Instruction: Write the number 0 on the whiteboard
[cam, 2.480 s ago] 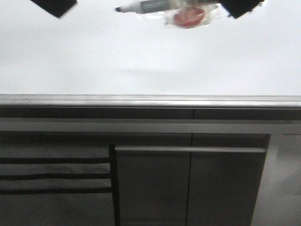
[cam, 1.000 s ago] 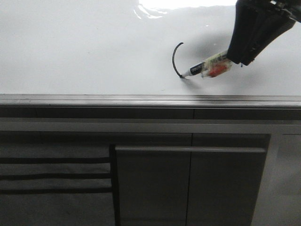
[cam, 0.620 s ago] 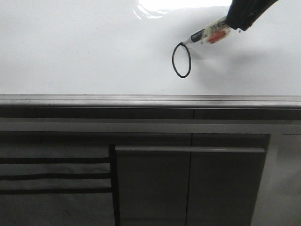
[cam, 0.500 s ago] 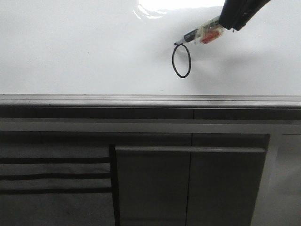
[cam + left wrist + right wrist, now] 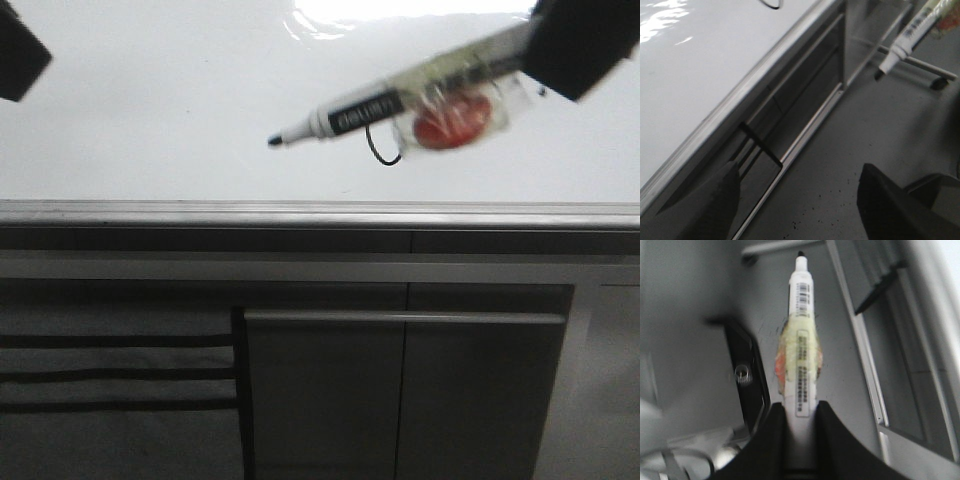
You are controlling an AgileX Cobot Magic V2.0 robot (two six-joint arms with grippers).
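At the far left of the front view, a corner of the left gripper [image 5: 15,52] is seen above the whiteboard [image 5: 150,110], dark and blurred. In the left wrist view its two fingers [image 5: 715,200] are spread wide apart, and nothing is held between them; only the grey floor [image 5: 840,150] is seen in the gap. The grey metal rim [image 5: 200,212] of the board is seen running across the front view, with the grey cabinet panels [image 5: 400,400] below it.

Further right, the marker pen [image 5: 390,100] is carried slanted above the board, its black tip [image 5: 274,142] pointed down and to the left, off the surface. The number 0 [image 5: 384,150] is found on the board just behind the pen's barrel, mostly covered; only the lower curve of the oval is seen. A red lump wrapped in clear tape [image 5: 455,112] is stuck to the pen's body.

At the far right, the right gripper [image 5: 575,45] is clamped on the pen's rear end; in the right wrist view its fingers [image 5: 775,440] are pressed against both sides of the barrel
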